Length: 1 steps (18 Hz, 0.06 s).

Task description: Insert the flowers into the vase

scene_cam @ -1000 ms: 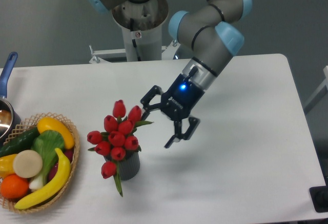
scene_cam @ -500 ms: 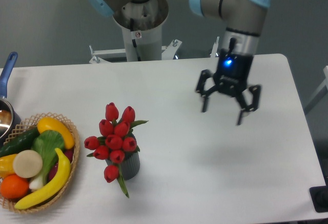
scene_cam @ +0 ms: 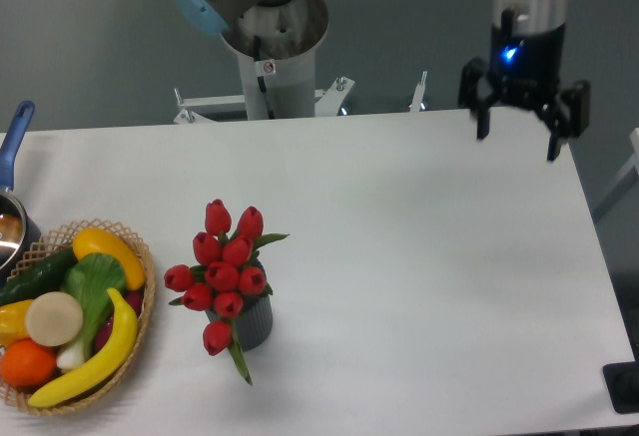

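Where the white counter [scene_cam: 419, 256] meets the left edge, a metal pot [scene_cam: 10, 224] with a blue handle, cut off by the frame, contents not discernible. Just right of it, a wicker basket [scene_cam: 140, 326] filled with produce: a dark green cucumber [scene_cam: 35, 274], a yellow pepper [scene_cam: 108, 252], a leafy green [scene_cam: 88, 286], a pale round slice [scene_cam: 53, 318], an orange [scene_cam: 27, 363] and a long yellow banana [scene_cam: 95, 356] lying along the near rim.

Right of the basket and apart from it, standing upright on the counter, the small dark grey vase [scene_cam: 255, 322] with the flowers [scene_cam: 222, 271] in it: a cluster of red tulip buds rising above the rim, two tallest at the top, one bud drooping over the front left of the vase, a green leaf hanging down the front to the counter and another poking out to the right.

Behind, past the far edge, the grey robot base column [scene_cam: 272, 52] with a small label bearing a red mark, too small to read; no other legible writing anywhere.

At far right, well apart from the vase and above the counter's back right corner, the end effector [scene_cam: 521, 117], pointing downward, fingers spread wide and gripping nothing, a blue light glowing on the wrist above them.
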Motion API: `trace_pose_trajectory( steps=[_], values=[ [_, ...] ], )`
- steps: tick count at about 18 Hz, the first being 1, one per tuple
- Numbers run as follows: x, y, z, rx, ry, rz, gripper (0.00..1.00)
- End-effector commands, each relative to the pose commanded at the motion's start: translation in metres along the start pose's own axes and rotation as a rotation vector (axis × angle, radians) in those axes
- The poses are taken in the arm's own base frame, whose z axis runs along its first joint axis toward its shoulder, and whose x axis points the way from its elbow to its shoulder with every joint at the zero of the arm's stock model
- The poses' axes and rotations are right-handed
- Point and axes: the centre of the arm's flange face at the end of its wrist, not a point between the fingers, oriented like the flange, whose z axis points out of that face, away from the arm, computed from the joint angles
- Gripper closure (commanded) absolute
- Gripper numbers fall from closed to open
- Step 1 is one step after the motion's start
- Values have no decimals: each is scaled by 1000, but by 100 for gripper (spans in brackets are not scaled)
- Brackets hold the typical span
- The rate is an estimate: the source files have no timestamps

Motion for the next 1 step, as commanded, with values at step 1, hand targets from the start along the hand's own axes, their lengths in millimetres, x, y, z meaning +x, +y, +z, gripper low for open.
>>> trace_pose_trajectory(
  steps=[1],
  values=[
    [0, 3, 0, 6, -1, 6, 0]
  ],
)
